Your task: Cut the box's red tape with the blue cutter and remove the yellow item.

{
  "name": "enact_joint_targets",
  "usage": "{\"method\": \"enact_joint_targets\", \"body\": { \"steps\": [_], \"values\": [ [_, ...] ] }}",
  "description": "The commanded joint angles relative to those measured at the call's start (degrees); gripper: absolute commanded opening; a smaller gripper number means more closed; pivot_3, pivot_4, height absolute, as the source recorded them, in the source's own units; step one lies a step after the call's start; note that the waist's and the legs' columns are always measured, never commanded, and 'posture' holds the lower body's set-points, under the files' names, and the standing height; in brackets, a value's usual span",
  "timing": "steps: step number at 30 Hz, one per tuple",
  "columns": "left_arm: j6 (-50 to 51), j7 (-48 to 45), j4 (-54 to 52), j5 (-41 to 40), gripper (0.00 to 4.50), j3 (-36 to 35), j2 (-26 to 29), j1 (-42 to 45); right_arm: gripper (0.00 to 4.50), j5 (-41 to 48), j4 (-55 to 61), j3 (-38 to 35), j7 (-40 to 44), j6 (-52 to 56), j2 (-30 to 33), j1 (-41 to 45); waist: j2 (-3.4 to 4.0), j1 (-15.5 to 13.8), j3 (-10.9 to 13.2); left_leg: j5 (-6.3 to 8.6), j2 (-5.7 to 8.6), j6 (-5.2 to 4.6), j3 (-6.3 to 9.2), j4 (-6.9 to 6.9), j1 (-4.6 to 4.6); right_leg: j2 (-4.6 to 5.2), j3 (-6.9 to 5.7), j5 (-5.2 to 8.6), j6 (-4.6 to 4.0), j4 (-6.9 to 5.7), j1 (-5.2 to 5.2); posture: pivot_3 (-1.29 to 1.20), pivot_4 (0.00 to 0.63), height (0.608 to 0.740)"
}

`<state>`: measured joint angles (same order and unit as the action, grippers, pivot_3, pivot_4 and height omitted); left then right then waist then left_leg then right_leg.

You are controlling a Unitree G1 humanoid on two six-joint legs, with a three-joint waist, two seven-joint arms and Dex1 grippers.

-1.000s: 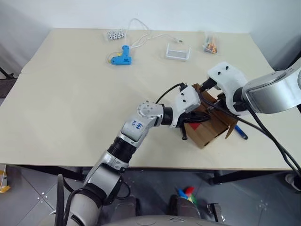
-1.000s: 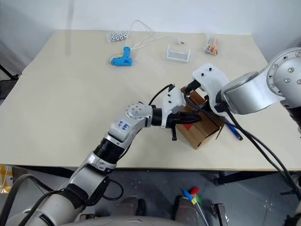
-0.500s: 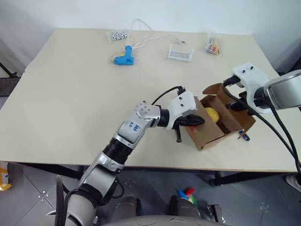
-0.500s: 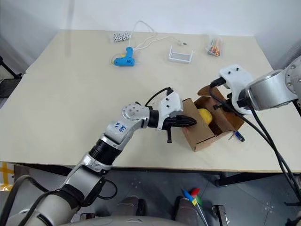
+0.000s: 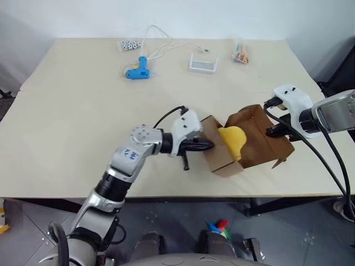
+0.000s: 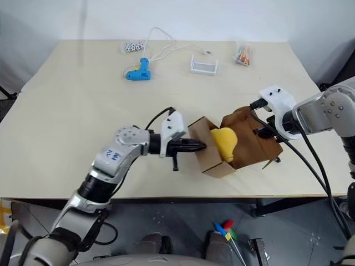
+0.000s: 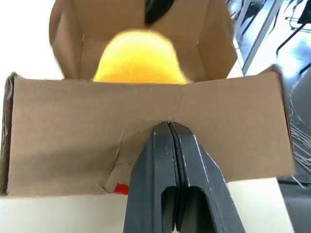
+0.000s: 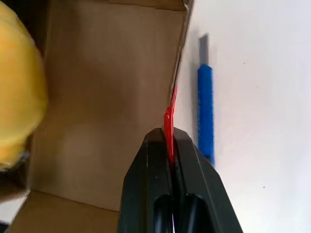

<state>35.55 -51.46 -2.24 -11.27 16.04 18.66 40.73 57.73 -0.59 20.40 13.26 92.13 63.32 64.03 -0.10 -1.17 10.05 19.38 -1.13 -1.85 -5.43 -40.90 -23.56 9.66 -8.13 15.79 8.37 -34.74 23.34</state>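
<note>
Brown cardboard first, from the left eye view: found the box [image 5: 222, 162] near the front edge of the surface [image 5: 83, 100], with its flap swung open to the right. Saw the left jaws shut against the box's left side wall and the right jaws shut on the flap at the right side. Saw the yellow item [image 5: 232, 142] bulging up between them, inside the box. Judged the tape cut and the opening done, but the taking-out not yet begun. Would have kept one side pinned to steady the box and let the other go. Would then have opened the freed jaws wide before coming down over the soft lump, well clear of the cardboard edges.

From the left wrist view: found the black fingers [image 7: 146, 194] pressed together against the face of the box's side wall at a crease. Noted a scrap of red tape [image 7: 121, 188] just beside them and the yellow item behind the wall.

From the right wrist view: found the fingers [image 8: 141, 184] closed tight on a flap edge carrying red tape. Spotted the blue cutter [image 8: 205, 114] lying on the surface just beside that flap, held by nothing.

Against a second before: had both jaws close together over the box then, with the yellow item hidden. Had pulled the flap well open since, laying the lump bare. Allowed for a shift of the camera between the two.
</note>
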Motion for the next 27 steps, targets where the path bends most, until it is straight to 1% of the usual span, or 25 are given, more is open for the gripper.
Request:
{"method": "enact_joint_targets", "body": {
  "steps": [1, 6, 10, 14, 15, 16, 18, 19, 21, 22, 23, 24, 26, 27],
  "values": [
    [3.18, 1.42, -0.35, -0.44, 0.0, -0.83, 1.1, -1.61, 0.02, 3.15, 3.69, -1.7, 2.56, 0.37, -1.83, 0.04, -0.01, -0.23, 0.0, 0.0, 0.01, -0.01, 0.02, -0.01, 0.04, 0.0, 0.14, 0.0, 0.0, 0.02, 0.0, 0.0, 0.15, 0.74],
    [3.81, 2.59, -1.09, -1.73, 0.0, -3.15, 0.84, -1.05, 0.02, 5.1, 3.93, -3.45, -0.02, 0.37, -3.1, -0.93, -0.01, -0.43, 0.02, 0.01, 0.12, -0.1, 0.02, -0.05, -0.12, 0.02, 0.48, 0.0, 0.01, 0.05, 0.18, 0.0, 0.15, 0.74],
    [4.13, 3.02, -1.62, -0.81, 0.0, -3.56, 2.6, -1.81, 0.02, 8.21, 4.88, -6.06, -3.7, 0.37, -4.09, -3.92, -0.01, -0.23, 0.02, 0.03, 0.13, -0.09, -0.06, 0.03, -0.16, 0.02, 0.39, -0.01, 0.02, 0.03, 0.25, 0.0, 0.15, 0.74],
    [5.8, 2.02, -2.45, -0.96, 0.0, -3.73, 5.9, -3.27, 0.02, 13.07, 6.07, -9.31, -8.66, 0.37, -5.35, -7.61, 0.0, -0.16, 0.03, 0.01, 0.11, -0.06, -0.4, 0.11, -0.14, -0.01, 0.33, -0.01, 0.03, 0.0, 0.28, 0.0, 0.15, 0.74],
    [4.79, 1.86, -2.35, -0.38, 0.0, -3.75, 7.08, -3.66, 0.22, 13.92, 7.25, -11.09, -8.27, 0.37, -5.87, -8.98, 0.0, -0.14, 0.03, 0.01, 0.11, -0.05, -0.44, 0.11, -0.13, -0.01, 0.35, -0.01, 0.03, 0.0, 0.28, 0.0, 0.15, 0.74],
    [4.45, 0.66, -2.51, -0.55, 0.18, -3.96, 8.8, -4.18, 0.45, 14.3, 8.0, -13.22, -8.75, 0.37, -5.94, -10.57, 0.0, -0.13, 0.03, 0.01, 0.1, -0.05, -0.49, 0.15, -0.1, -0.01, 0.38, -0.01, 0.03, 0.01, 0.29, 0.0, 0.15, 0.74],
    [4.31, -1.97, -3.12, -2.33, 0.57, -5.67, 11.75, -5.4, 0.98, 11.7, 10.04, -19.22, -10.41, -0.08, -6.82, -14.0, 0.0, -0.12, 0.03, 0.01, 0.09, -0.05, -0.5, 0.18, -0.07, -0.01, 0.38, -0.01, 0.03, 0.0, 0.28, 0.0, 0.15, 0.74],
    [4.53, -3.43, -3.72, -3.57, 0.86, -6.72, 13.19, -6.22, 1.33, 10.83, 11.2, -21.35, -9.62, -0.59, -6.15, -15.66, 0.0, -0.13, 0.03, 0.01, 0.09, -0.05, -0.53, 0.22, -0.06, -0.01, 0.39, -0.01, 0.03, 0.02, 0.29, 0.0, 0.15, 0.74],
    [3.1, -5.43, -3.81, -4.9, 1.4, -8.97, 16.12, -8.19, 1.91, 10.11, 14.3, -25.65, -5.12, -3.34, -3.52, -19.86, 0.0, -0.26, 0.03, 0.01, 0.09, -0.05, -0.57, 0.28, -0.07, -0.01, 0.43, -0.01, 0.03, 0.02, 0.35, 0.0, 0.15, 0.74],
    [1.57, -6.42, -2.96, -5.27, 1.72, -10.68, 18.02, -9.81, 2.27, 9.39, 16.64, -28.35, -0.01, -6.94, -1.39, -23.12, 0.01, -0.36, 0.03, 0.01, 0.1, -0.05, -0.55, 0.28, -0.06, -0.01, 0.43, -0.01, 0.03, 0.01, 0.35, 0.0, 0.15, 0.74],
    [-1.03, -7.11, -1.45, -4.79, 1.96, -12.36, 20.32, -11.88, 2.56, 6.82, 19.3, -31.69, 7.14, -12.84, 1.5, -27.86, 0.0, -0.49, 0.04, 0.01, 0.1, -0.05, -0.55, 0.29, -0.07, -0.01, 0.43, -0.01, 0.03, 0.02, 0.35, 0.0, 0.15, 0.74],
    [-4.29, -8.3, 0.08, -4.41, 2.3, -14.06, 22.7, -14.23, 2.91, 2.52, 22.09, -35.09, 15.2, -20.64, 4.15, -33.61, 0.01, -0.48, 0.03, 0.01, 0.11, -0.04, -0.52, 0.33, -0.08, -0.01, 0.41, -0.01, 0.03, 0.1, 0.34, 0.0, 0.15, 0.74],
    [-15.51, -8.61, 5.37, -4.78, 2.9, -21.92, 25.37, -19.46, 3.59, -5.73, 22.28, -43.67, 32.45, -34.53, 7.64, -47.1, -0.01, -0.36, 0.04, 0.02, 0.15, -0.04, -0.6, 0.62, 0.05, -0.01, 0.43, -0.02, 0.07, 0.25, 0.3, 0.0, 0.15, 0.74],
    [-19.63, -9.48, 7.97, -6.41, 3.19, -26.08, 25.96, -21.57, 3.92, -10.03, 21.57, -47.72, 40.04, -42.64, 7.41, -52.86, -0.03, -0.34, 0.04, 0.02, 0.15, -0.04, -0.71, 0.83, 0.26, -0.01, 0.44, -0.04, 0.09, 0.38, 0.18, 0.0, 0.15, 0.74]
  ]
}}
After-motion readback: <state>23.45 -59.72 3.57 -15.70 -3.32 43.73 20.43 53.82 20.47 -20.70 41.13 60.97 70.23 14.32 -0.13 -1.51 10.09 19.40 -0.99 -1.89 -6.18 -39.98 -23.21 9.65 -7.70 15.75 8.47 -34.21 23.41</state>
